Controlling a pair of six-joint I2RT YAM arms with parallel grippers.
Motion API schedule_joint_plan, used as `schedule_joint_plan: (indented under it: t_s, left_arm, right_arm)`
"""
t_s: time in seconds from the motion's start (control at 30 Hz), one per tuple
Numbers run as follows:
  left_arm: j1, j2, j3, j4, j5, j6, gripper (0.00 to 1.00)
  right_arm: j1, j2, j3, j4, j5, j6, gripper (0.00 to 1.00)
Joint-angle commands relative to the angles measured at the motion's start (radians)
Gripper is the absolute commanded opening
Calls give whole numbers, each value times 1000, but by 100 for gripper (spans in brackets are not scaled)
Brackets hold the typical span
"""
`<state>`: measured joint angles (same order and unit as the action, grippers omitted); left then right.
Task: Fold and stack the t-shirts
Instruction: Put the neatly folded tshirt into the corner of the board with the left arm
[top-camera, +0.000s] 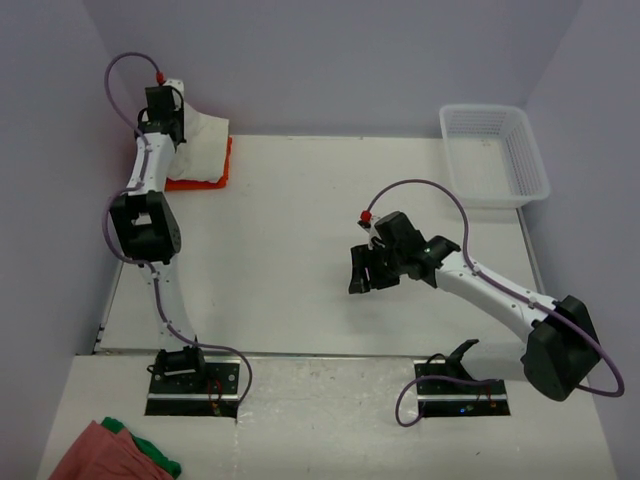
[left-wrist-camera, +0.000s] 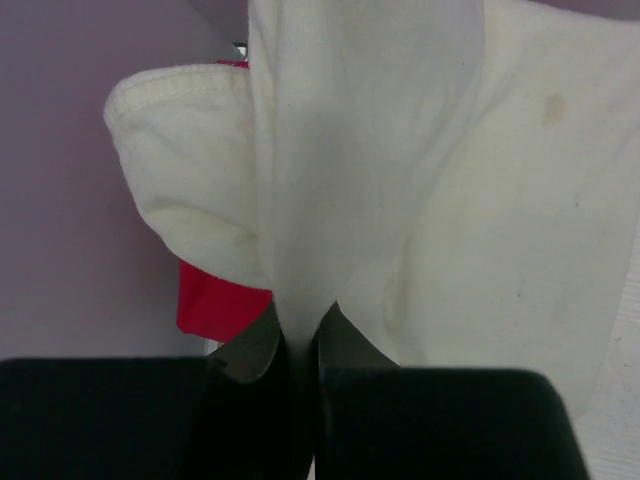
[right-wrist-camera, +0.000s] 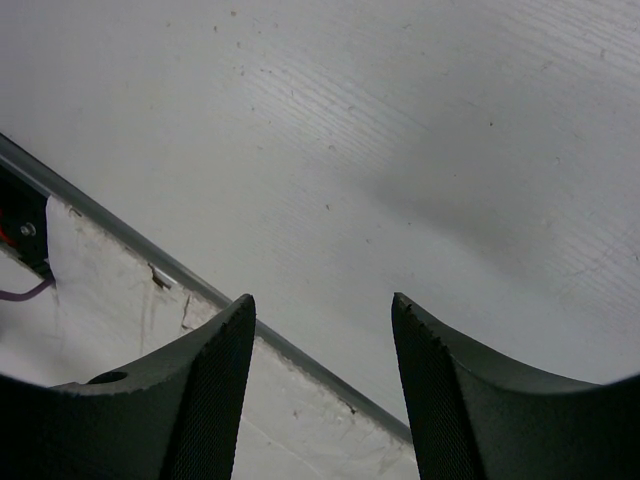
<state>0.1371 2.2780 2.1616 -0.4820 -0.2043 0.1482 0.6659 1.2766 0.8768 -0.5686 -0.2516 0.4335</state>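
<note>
No word, number, label or brand can be read anywhere; the cream-white t-shirt (left-wrist-camera: 480, 200), the basket (top-camera: 497, 196) and the surface (top-camera: 300, 260) show no lettering.

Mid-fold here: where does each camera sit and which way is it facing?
Top external: above and behind the bases, looking down on the table; both arms show.
Left wrist: on the left arm, facing the cream-white t-shirt pinched in the left gripper; its fingers show.
Right wrist: looking down at bare tabletop and its near edge; the open right gripper frames the view.
Shared: top external and left wrist both show that t-shirt.
</note>
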Motion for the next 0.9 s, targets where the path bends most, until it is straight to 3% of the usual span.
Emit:
schedule_joint_plan:
  t_s: [0.0, 0.37, 0.47, 0.53, 0.57, 0.63, 0.67, 0.7, 0.73, 0.77, 0.8, 0.87]
  left_arm:
    - [4, 17, 32, 65, -44, -13, 0]
    - [18, 100, 73, 66, -135, -6, 0]
    - [19, 132, 67, 124, -240, -19, 0]
    - [28, 172, 66, 212, -406, -71, 9]
    - [32, 185, 70, 232, -447, -119, 7]
    - [39, 199, 118, 208, -440, -172, 9]
    - [39, 181, 101, 212, -466, -196, 17]
    - [38, 151, -4, 289, -487, -223, 41]
    - [36, 73, -60, 327, -519, -243, 49]
    - [33, 28, -106, 364, -536, -265, 65]
    - [29, -56, -214, 488, -499, -231, 94]
    - [10, -119, -285, 607, -572, -195, 100]
  right_arm:
    - [9, 6, 40, -13, 15, 7, 58]
    - [11, 41, 42, -2, 2, -6, 58]
    - [12, 49, 42, -5, -6, -9, 58]
    - [12, 47, 33, -1, -20, -9, 58]
    - [11, 44, 30, 1, -24, -6, 58]
    - [12, 27, 12, 16, -41, 1, 58]
    - [15, 18, 1, 24, -41, 2, 58]
    - [15, 9, -8, 33, -28, 10, 58]
    - [15, 4, -28, 54, -37, 7, 58]
    - [14, 10, -32, 59, -52, 8, 58]
    - [17, 15, -44, 76, -63, 17, 58]
    - [21, 18, -58, 91, -84, 14, 58]
